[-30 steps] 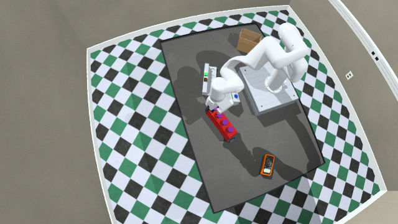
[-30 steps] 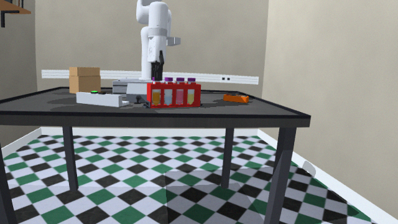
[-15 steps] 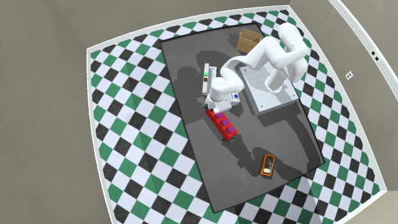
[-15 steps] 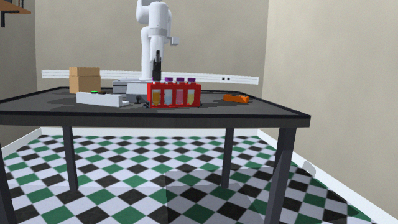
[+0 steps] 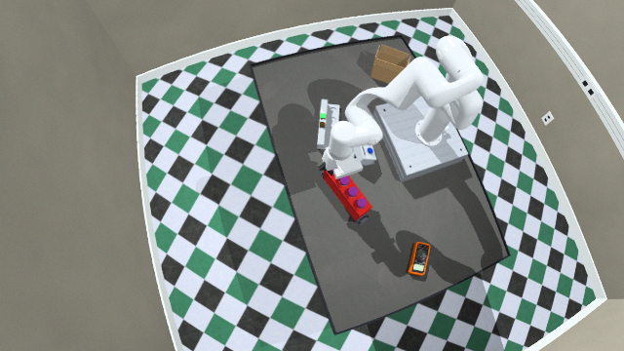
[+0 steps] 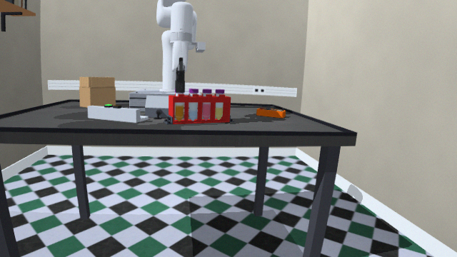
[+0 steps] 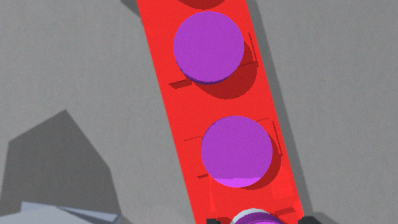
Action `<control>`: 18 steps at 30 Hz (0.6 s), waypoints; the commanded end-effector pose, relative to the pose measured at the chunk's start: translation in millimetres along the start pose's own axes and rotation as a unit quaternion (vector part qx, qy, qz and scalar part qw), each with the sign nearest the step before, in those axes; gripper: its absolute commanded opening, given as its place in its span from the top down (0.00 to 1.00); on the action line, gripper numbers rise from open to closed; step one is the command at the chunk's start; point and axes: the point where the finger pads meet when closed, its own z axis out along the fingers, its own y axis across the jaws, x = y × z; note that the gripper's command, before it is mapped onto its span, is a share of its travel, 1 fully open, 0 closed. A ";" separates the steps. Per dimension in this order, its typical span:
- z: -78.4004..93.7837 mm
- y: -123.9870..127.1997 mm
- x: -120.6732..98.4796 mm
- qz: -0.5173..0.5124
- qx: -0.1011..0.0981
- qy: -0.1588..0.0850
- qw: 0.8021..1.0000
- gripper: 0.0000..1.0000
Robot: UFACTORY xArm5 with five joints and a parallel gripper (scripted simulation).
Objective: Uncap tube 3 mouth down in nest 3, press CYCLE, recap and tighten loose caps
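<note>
The red decapping station [image 5: 347,194] stands mid-table with three purple caps showing in the top view; the fourth, on the end tube nearest the key housing, is under my gripper [image 5: 336,172]. In the wrist view my gripper [image 7: 258,220] straddles that end cap [image 7: 256,218] with a small gap on each side; it is open. Two more caps [image 7: 236,151] [image 7: 209,47] sit on their tubes beyond it. The cap tray [image 5: 328,124] shows a lit green lamp [image 5: 323,116] and its nests look empty. The blue key [image 5: 370,151] shows on the housing; the green key is hidden by the arm.
A cardboard box [image 5: 389,63] stands at the table's far corner, next to the arm's grey base plate [image 5: 419,141]. An orange multimeter [image 5: 419,258] lies near the opposite end. The key housing [image 6: 156,103] sits close beside the rack.
</note>
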 end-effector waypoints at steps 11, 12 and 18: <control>-34.3 1.9 0.4 0.000 -0.003 -0.004 1.000 0.54; -37.3 1.9 0.4 0.000 -0.003 -0.004 1.000 0.54; -46.8 1.9 0.5 0.000 -0.003 -0.004 1.000 0.54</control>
